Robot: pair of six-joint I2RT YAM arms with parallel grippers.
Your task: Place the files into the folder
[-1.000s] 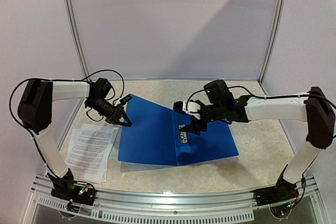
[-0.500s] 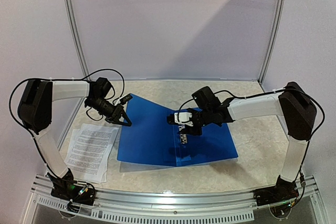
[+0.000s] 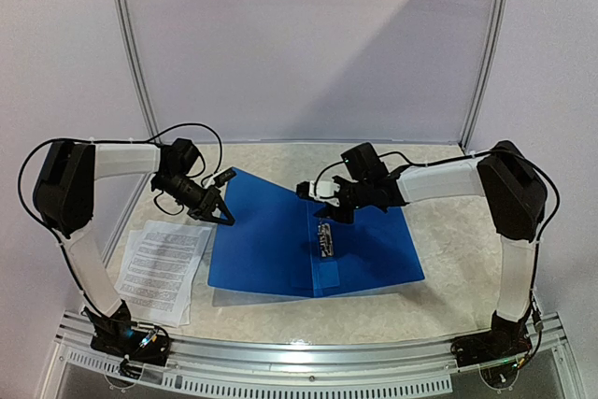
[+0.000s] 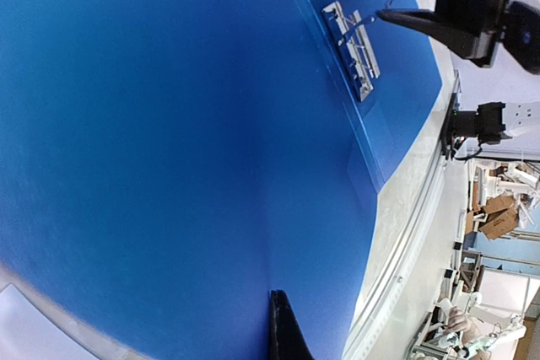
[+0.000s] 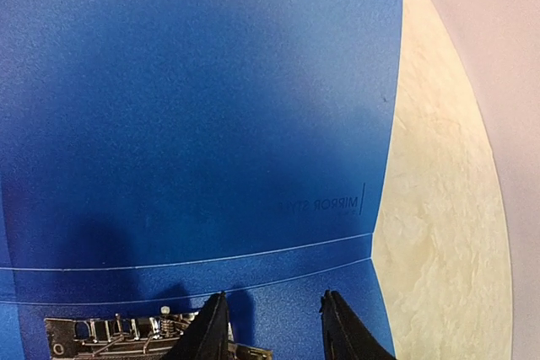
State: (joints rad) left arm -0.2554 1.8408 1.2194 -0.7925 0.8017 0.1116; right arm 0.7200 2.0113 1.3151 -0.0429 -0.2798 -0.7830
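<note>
Lying open on the marbled table [image 3: 462, 254], the folder [image 3: 266, 245] turns its blue inner faces up to the top camera. Its metal clip [image 3: 324, 238] runs along the spine near the middle. The right cover rests flat. The left cover tilts upward toward its far left corner, with a shadow beneath its near edge.

The left gripper [image 3: 224, 218] meets the left cover's outer side, partway down from that raised corner, its claw pressed together on the thin plastic edge and pinching the folder. In the left wrist view blue plastic fills nearly the whole picture, and only one dark fingertip [image 4: 285, 330] shows at the bottom.

The right gripper [image 3: 328, 216] hangs over the far end of the spine, pointing down at the clip. Its claw is partly spread. In the right wrist view the two black fingers [image 5: 211, 330] stand apart with bare blue plastic between them, and the clip's chrome end lies just under the left one. Whether either finger touches the metal cannot be told.

The files [image 3: 163, 268] lie flat on the table just left of the folder, near the left arm's base, printed side up and outside the covers.
</note>
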